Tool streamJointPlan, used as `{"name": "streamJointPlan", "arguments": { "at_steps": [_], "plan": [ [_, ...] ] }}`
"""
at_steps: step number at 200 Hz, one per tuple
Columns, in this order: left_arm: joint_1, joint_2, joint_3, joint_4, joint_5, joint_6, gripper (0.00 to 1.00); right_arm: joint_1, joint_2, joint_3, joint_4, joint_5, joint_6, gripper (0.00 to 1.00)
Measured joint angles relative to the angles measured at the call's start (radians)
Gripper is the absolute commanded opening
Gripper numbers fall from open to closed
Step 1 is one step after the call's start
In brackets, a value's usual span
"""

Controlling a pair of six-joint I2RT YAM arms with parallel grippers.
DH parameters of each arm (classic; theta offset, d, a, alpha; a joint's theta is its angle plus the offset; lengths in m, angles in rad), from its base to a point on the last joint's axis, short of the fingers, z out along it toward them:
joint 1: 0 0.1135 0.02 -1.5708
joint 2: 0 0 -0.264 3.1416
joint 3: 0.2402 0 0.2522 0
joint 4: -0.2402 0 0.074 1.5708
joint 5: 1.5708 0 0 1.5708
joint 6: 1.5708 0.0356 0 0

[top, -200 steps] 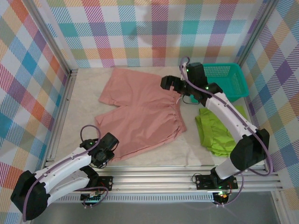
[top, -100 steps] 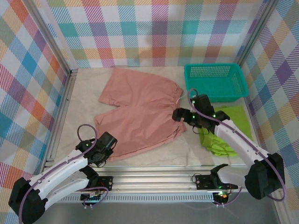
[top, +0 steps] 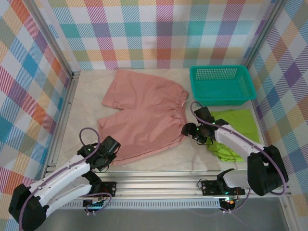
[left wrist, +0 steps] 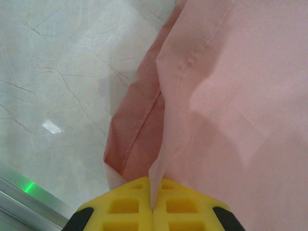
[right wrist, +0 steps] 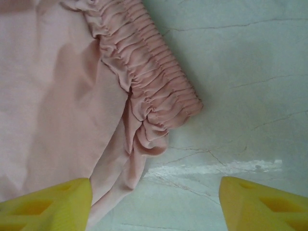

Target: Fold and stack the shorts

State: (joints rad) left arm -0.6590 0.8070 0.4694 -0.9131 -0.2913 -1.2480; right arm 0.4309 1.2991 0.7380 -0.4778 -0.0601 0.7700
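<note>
The salmon pink shorts (top: 144, 115) lie spread across the middle of the table (top: 86, 101), with both legs pointing toward the left edge and the gathered waistband (right wrist: 149, 82) toward the right. The left gripper (top: 107, 153) sits at the cloth's near-left corner, close to the table's near edge. In the left wrist view its yellow fingers (left wrist: 125, 207) are pressed together with a fold of the pink hem pinched between them. The right gripper (top: 190, 130) sits at the near end of the waistband with its jaws standing apart and nothing clamped. One yellow finger (right wrist: 48, 199) is beside the trailing pink edge and the other is over bare table. The lime green shorts (top: 236, 130) lie crumpled near the right edge, partly under the right arm, just in front of the teal basket (top: 222, 98) in the far right corner
</note>
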Motion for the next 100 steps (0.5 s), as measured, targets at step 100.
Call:
{"name": "streamJointPlan", "arguments": {
  "at_steps": [100],
  "plan": [
    [0.000, -0.007, -0.001, 0.018, 0.001, 0.004, 0.04, 0.000, -0.018, -0.102, 0.199, 0.089, 0.360, 0.56]
  ]
}}
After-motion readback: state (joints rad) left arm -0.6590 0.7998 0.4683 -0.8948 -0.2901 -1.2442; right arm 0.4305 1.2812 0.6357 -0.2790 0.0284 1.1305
